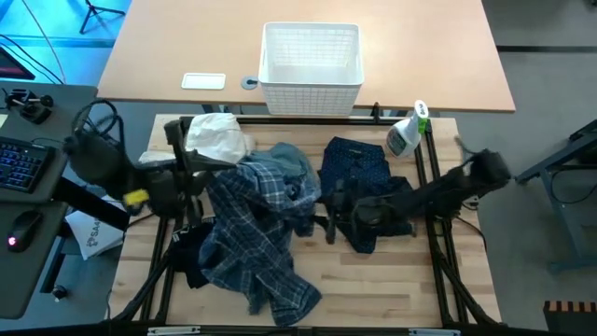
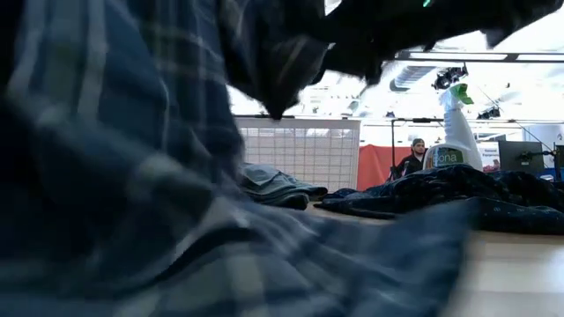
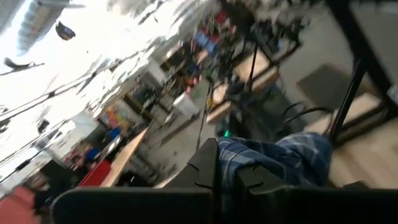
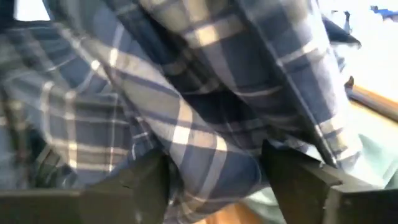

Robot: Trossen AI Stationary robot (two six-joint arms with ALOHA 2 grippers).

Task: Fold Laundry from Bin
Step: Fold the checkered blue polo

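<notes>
Blue-white plaid shirt (image 1: 252,224) hangs over the wooden worktop (image 1: 392,289), left of centre. Left gripper (image 3: 227,180) is clamped on its fabric; right gripper (image 4: 214,174) stands open around a fold. White lattice plastic bin (image 1: 311,67) sits far behind.

My plaid shirt (image 2: 132,176) blurs across most of the low view, hiding the counter's near part; my right hand (image 4: 214,168) is half buried in it.

With the bin (image 1: 311,67) as landmark: the spray bottle (image 1: 408,132) stands just off its right front corner, the trousers (image 1: 355,168) lie before it, and the plaid shirt (image 1: 256,233) hangs front-left, apparently over another garment.
</notes>
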